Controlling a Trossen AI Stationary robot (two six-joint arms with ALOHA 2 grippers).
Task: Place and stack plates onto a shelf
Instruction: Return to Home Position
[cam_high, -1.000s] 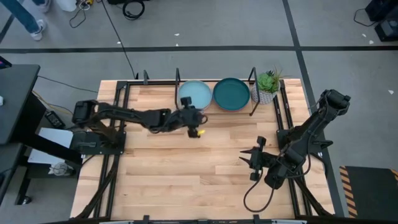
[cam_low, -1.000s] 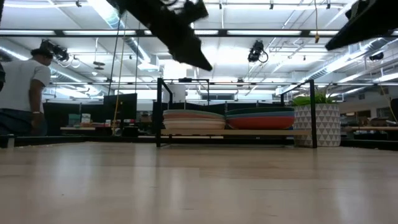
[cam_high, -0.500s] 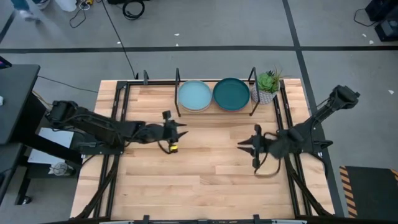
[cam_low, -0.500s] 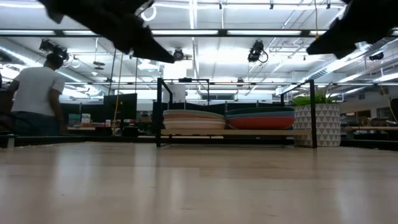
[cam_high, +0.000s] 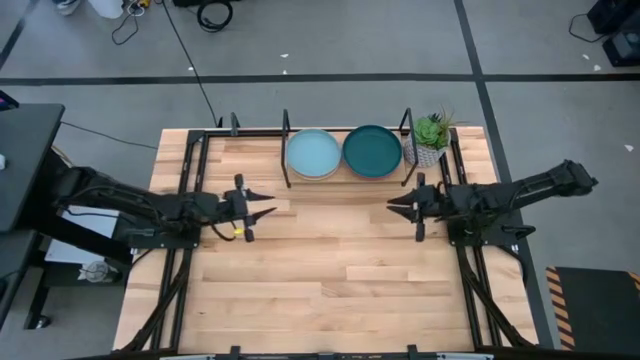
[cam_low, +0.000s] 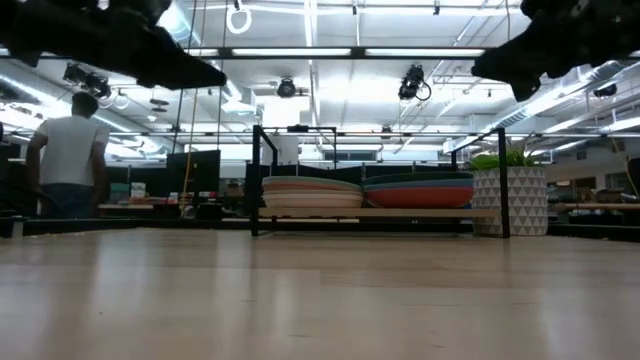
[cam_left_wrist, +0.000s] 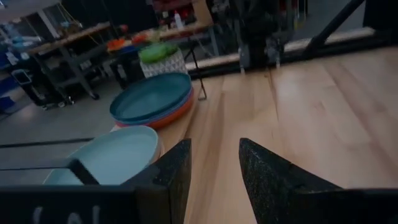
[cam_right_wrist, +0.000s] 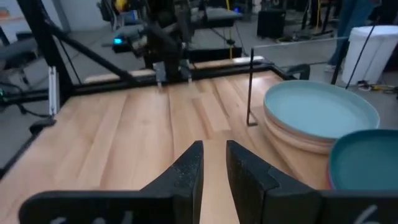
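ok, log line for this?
left hand: open, left side | right hand: open, right side | shelf: light aqua plate, dark teal plate topmost

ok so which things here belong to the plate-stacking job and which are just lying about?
Job: light aqua plate topping the left stack; dark teal plate topping the right stack; shelf under both; left pincer and right pincer, both open and empty.
Just there: potted plant beside the shelf; person in the room behind.

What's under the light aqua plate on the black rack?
Under the light aqua round plate, rims of more stacked plates show, a brownish one directly below; their faces and exact count are hidden.
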